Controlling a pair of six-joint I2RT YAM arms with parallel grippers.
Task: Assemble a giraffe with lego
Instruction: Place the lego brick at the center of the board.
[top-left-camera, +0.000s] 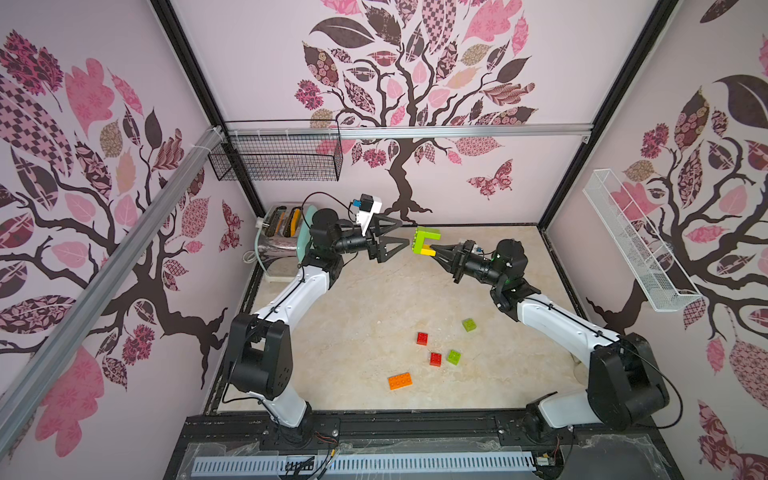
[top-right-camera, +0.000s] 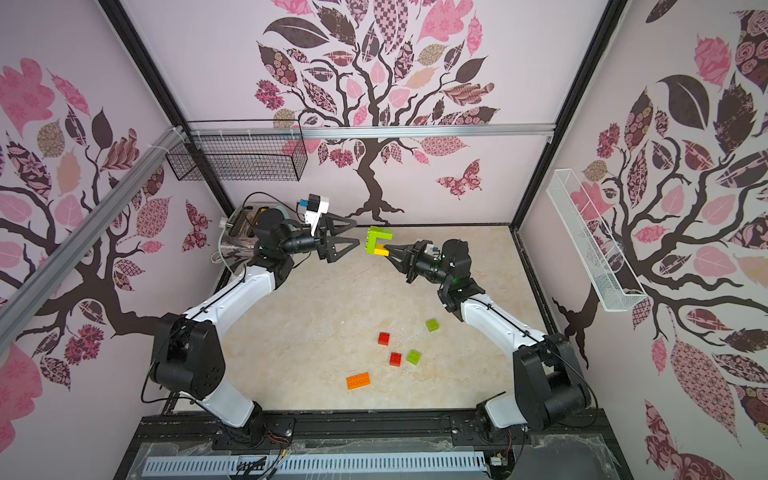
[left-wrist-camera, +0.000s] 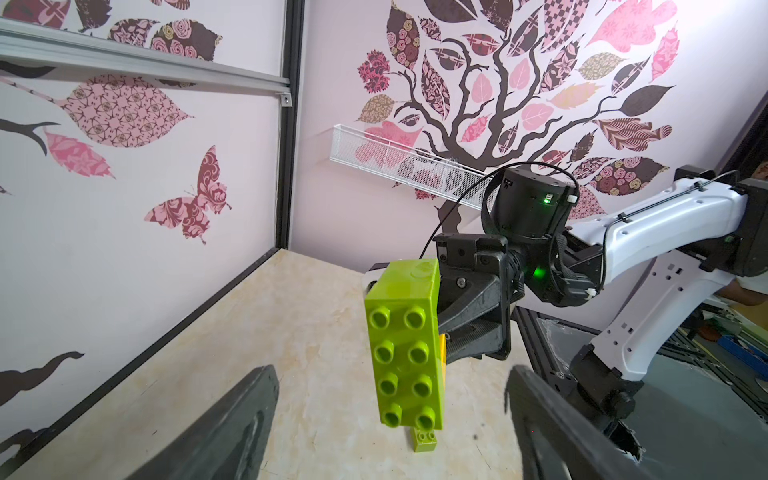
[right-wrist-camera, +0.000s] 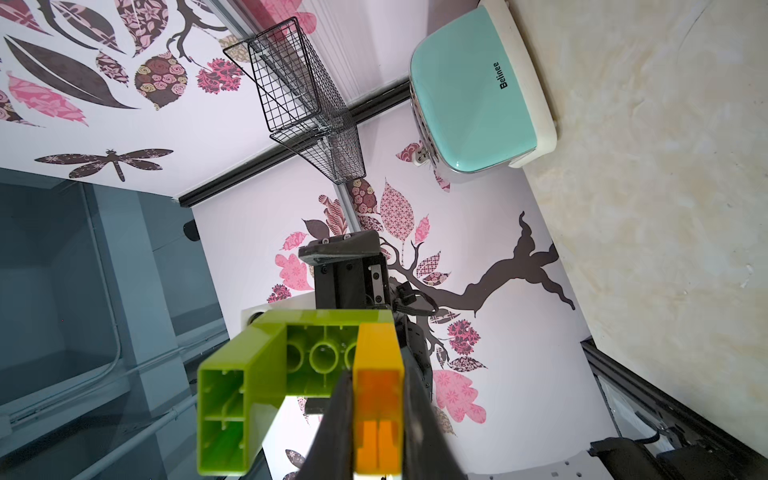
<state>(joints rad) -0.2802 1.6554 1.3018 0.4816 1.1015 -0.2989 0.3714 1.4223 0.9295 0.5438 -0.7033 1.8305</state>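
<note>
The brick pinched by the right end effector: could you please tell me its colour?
Yellow; the brick shows best in the right wrist view.

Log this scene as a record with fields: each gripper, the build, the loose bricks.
left gripper: open, empty, facing giraffe
right gripper: shut on giraffe's yellow brick
giraffe: partial, lime and yellow bricks, held above table
loose on table: two red bricks, two green bricks, orange brick
</note>
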